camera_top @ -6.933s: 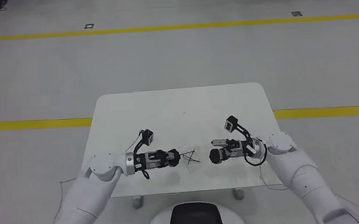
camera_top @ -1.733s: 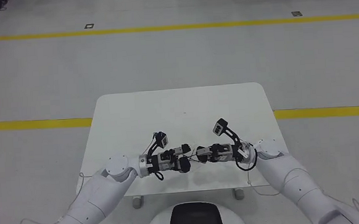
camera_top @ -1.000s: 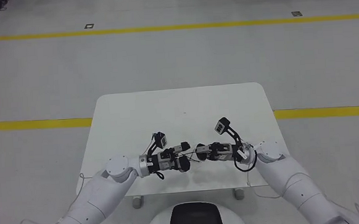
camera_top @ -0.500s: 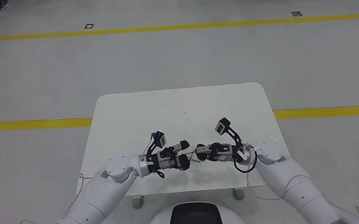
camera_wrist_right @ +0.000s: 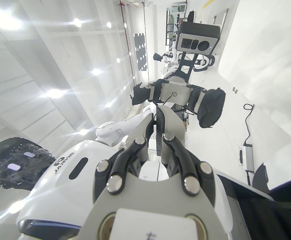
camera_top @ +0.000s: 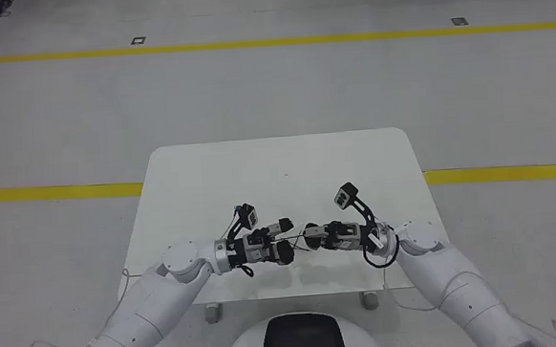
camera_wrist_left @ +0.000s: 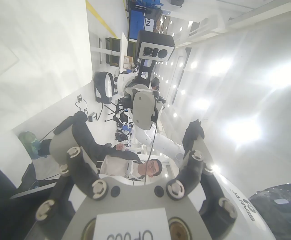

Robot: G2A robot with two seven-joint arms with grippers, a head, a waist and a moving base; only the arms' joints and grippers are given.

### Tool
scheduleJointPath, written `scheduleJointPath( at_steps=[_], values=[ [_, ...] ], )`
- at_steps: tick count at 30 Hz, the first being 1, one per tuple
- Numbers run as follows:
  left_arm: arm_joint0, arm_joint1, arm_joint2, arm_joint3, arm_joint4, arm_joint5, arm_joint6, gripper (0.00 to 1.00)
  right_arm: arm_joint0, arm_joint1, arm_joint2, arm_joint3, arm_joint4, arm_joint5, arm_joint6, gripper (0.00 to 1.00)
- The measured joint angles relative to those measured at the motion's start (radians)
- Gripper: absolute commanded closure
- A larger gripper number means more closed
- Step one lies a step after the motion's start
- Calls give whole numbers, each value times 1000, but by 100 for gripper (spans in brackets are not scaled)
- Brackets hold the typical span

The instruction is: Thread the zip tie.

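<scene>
**Zip tie pinched in the right gripper, left one standing open**

Zip tie first: we see it as a black ribbed strap, held off the table. The right gripper has its fingers drawn together on it. The strap's free end runs on toward the left gripper, which faces it close by with its black-padded fingers spread wide and the strap's end between them.

We judge the step in hand to be the line-up before threading. One end is secured and the other is offered across the small gap between the two arms. We cannot make out the tie's head or its slot, so we cannot say which end is which.

The next move, as we read it, calls for the left fingers to close on the free end without bending it aside. Tail and slot must then be brought square to each other, because the strap is thin and springy and a slight twist would make it miss.

The table is white with rounded corners. Around it lies a pale grey floor crossed by yellow lines. A power brick and its cable lie on that floor, and other rigs stand under rows of ceiling lights.
</scene>
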Motion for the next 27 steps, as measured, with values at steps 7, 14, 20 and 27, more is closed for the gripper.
scheduleJointPath(
  at_steps=[7,14,20,27],
  values=[
    [-2,0,3,0,-1,3,-3,0,-2,0,0,0,-3,2,3,100],
    [-6,-1,6,5,-10,2,-1,0,0,0,-2,2,-6,4,7,100],
    [-8,-1,8,8,-14,0,-1,0,-1,-1,-1,2,-8,1,9,100],
    [-10,-1,12,7,-12,3,-2,0,-2,0,0,1,-10,4,8,100]
  ],
)
